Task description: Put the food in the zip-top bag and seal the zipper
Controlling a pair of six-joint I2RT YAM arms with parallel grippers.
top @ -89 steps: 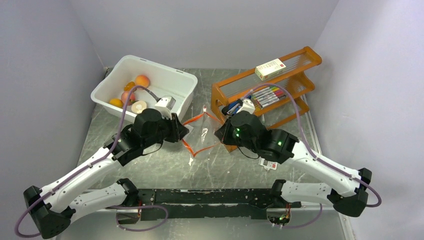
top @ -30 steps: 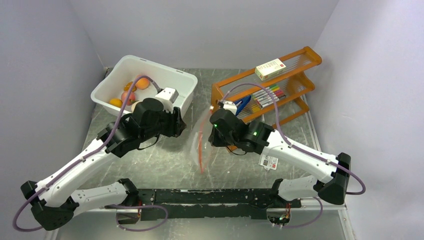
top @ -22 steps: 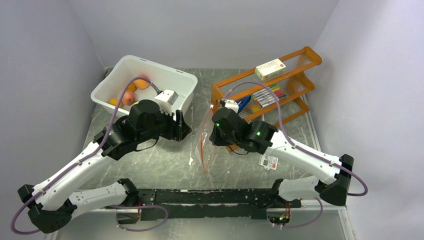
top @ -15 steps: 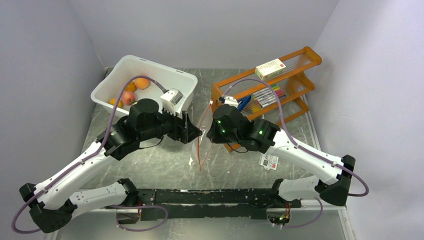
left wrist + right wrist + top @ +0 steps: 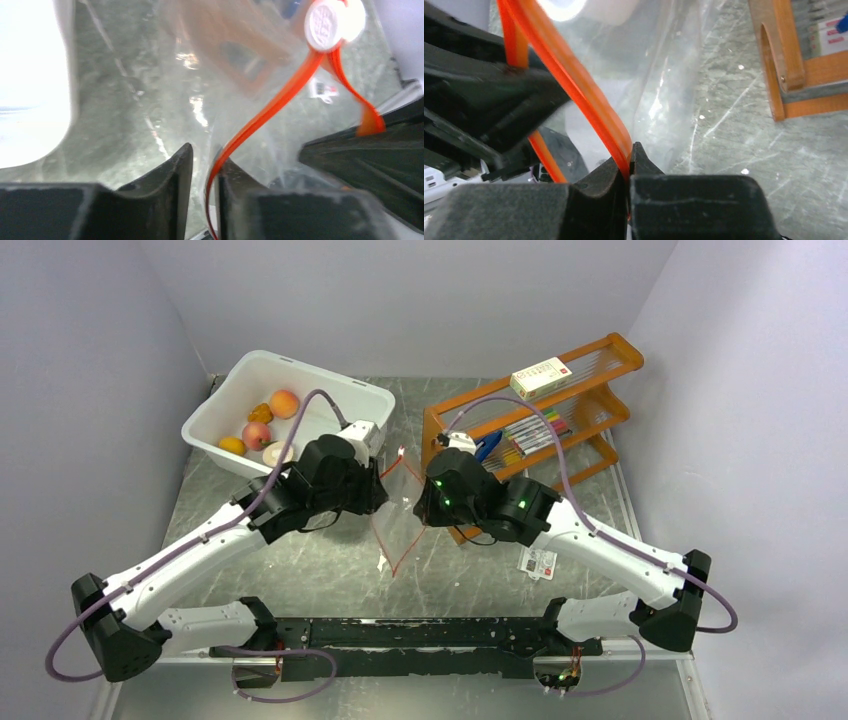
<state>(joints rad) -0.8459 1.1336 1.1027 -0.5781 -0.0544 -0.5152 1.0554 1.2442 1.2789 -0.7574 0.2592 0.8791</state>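
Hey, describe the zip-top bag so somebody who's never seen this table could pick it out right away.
On the grey table, look at the gap between the white tub and the orange rack. There the zip-top bag hangs, pinched by the right hand, with the left hand astride its edge. It alone is clear and floppy, rimmed with an orange-red strip.

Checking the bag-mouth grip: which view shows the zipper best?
Left wrist: the zipper runs close-up from upper right down into the gap between the left fingers. Right wrist shows a long stretch too, pinched in the shut right fingers. Top external shows it as thin orange lines between the arms.
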